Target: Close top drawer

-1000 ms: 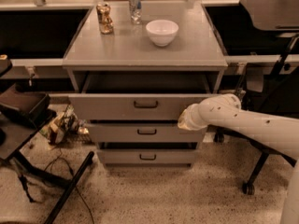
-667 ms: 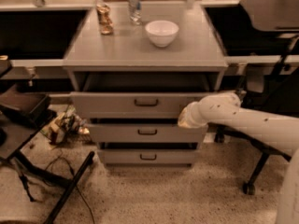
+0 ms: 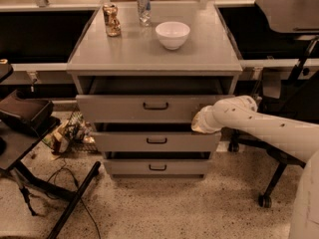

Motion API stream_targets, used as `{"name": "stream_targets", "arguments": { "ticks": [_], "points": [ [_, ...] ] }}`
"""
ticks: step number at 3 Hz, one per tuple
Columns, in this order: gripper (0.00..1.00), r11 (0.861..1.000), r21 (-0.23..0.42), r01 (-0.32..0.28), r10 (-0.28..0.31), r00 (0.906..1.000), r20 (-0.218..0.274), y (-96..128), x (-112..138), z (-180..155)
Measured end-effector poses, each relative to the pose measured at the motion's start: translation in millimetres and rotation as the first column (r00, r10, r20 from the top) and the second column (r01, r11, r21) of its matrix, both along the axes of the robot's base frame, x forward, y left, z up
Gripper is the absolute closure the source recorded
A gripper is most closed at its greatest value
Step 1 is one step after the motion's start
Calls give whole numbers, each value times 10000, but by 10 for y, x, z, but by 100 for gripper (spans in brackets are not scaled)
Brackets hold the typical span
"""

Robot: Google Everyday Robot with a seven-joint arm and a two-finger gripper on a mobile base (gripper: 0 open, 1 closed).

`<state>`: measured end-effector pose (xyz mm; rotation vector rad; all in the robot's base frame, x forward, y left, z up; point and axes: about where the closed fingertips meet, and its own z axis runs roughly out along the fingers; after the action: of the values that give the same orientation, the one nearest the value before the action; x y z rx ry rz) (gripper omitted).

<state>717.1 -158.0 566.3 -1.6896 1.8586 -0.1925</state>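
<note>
The top drawer (image 3: 124, 108) is a wide grey drawer with a small dark bar handle (image 3: 155, 105) at its centre. It stands pulled out a little from the grey cabinet (image 3: 149, 59). My white arm reaches in from the right. The gripper (image 3: 198, 123) rests against the right end of the top drawer's front panel, and the arm's wrist hides its fingers.
Two shorter grey drawers (image 3: 156, 141) sit below the top one. On the cabinet top stand a white bowl (image 3: 172, 34), a can (image 3: 143, 7) and a brown bottle (image 3: 111, 20). A black stand (image 3: 30, 128) is at left, and an office chair base (image 3: 269, 183) at right.
The top drawer has slid back a little towards the cabinet, with the gripper staying on its right end.
</note>
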Motion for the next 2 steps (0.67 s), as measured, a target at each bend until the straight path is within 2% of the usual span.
{"name": "stream_targets", "arguments": {
  "ticks": [1, 2],
  "points": [
    [82, 10000, 0, 0, 0, 10000, 0, 0, 0, 0],
    [58, 10000, 0, -1, 1, 10000, -1, 0, 0, -1]
  ]
}}
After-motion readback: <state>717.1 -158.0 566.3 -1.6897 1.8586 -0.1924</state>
